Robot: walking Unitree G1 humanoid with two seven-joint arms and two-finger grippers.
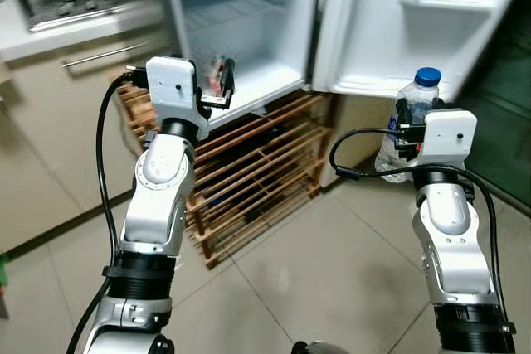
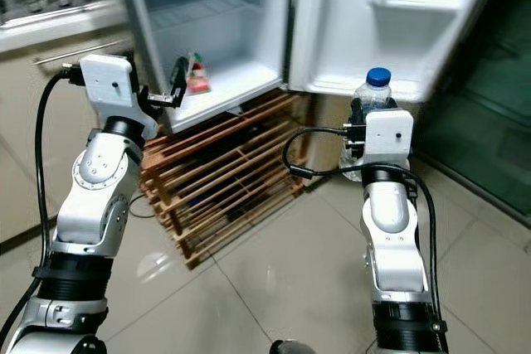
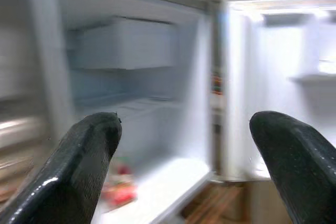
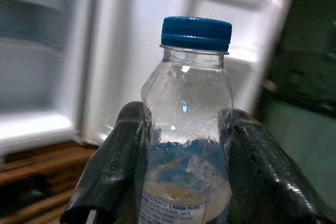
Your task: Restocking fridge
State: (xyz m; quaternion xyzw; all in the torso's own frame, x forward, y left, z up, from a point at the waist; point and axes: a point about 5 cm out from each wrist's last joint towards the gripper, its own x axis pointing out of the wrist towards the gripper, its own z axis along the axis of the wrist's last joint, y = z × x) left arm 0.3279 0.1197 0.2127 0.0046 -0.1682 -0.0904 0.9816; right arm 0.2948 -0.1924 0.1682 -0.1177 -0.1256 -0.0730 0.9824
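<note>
Restocking, carrying stage: I stand before the open fridge [image 1: 249, 31] with a water bottle [image 4: 186, 129] not yet placed. My right gripper [image 4: 184, 182] is clamped on the bottle, one finger on each side of its body, blue cap upright; in the head views it sits at about 2 o'clock, below the open door [image 1: 415, 22]. My left gripper [image 3: 184, 145] is spread wide and empty, raised at about 10 o'clock toward the fridge interior, where a small red package [image 2: 195, 76] lies on the bottom shelf. Next, I judge, the right arm must lift the bottle onto a door shelf or the interior shelf.
</note>
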